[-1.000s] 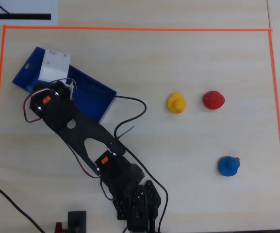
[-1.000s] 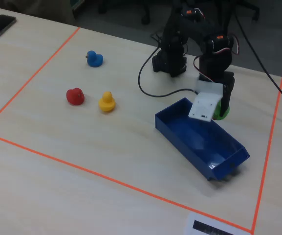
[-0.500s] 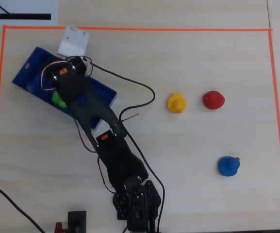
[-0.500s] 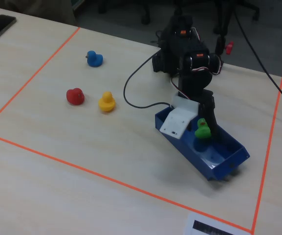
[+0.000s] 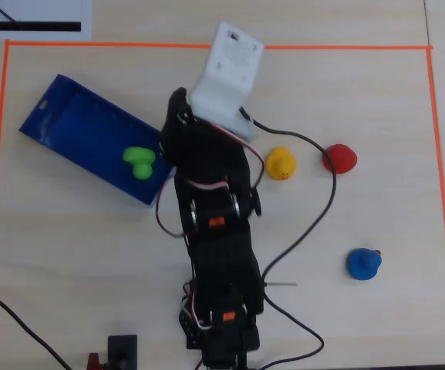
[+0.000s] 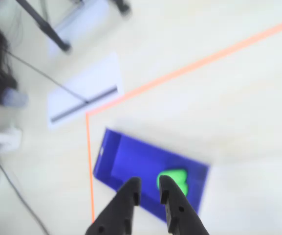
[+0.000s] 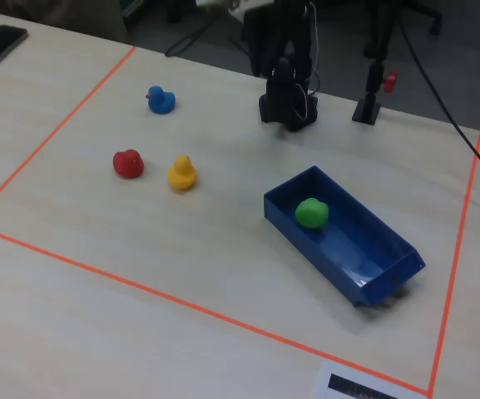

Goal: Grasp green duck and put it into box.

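Your green duck (image 5: 139,161) was a small, rounded, bright lime piece with a smooth, matte, rubbery look, and it lay inside the blue box (image 5: 75,127), at the box's right end in the overhead view, close to the short wall nearest the arm. In the fixed view the duck (image 7: 311,212) sat near the far-left end of the box (image 7: 373,253), on its floor and just off the walls. Its beak and face could not be made out in any view; in the wrist view it showed only as a blurred green blob (image 6: 174,179) partly behind the fingertips.

Your gripper (image 6: 149,191) hung above the box's near edge in the wrist view, its two dark fingers a narrow gap apart and gripping nothing. In the overhead view the fingertips were hidden under the white camera mount (image 5: 228,73) and the black arm, so you could not judge the opening there. In the fixed view only the arm's base (image 7: 288,104) was clear; the upper arm was cut off by the top edge.

The box was a shallow, thin-walled rectangular tray of glossy plastic. Three other ducks stood well apart from it on the pale wood-grain table (image 5: 75,262): yellow duck (image 5: 281,163), red duck (image 5: 339,158) and blue duck (image 5: 363,264). Orange tape (image 5: 430,154) framed the work area. A sheet of white paper (image 6: 84,93) with a dark stripe lay outside the tape corner, blurred in the wrist view.
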Robot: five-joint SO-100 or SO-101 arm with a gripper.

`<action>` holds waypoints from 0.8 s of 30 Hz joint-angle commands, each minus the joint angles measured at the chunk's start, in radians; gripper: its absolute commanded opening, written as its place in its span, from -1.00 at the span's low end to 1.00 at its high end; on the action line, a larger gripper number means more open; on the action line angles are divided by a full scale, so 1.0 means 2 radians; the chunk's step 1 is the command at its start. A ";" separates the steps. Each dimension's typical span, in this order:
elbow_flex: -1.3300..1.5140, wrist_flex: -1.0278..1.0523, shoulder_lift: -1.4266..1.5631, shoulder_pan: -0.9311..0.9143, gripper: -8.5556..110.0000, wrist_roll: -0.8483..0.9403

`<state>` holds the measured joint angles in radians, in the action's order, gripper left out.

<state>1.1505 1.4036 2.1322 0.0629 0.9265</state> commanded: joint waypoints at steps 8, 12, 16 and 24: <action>0.426 -0.035 0.453 -0.029 -0.85 0.056; 0.607 -0.049 0.564 -0.030 -0.85 0.061; 0.729 -0.058 0.589 -0.046 -0.85 0.067; 0.925 -0.047 0.589 -0.035 -0.85 0.127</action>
<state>2.8670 1.3116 3.3088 -0.0169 1.1336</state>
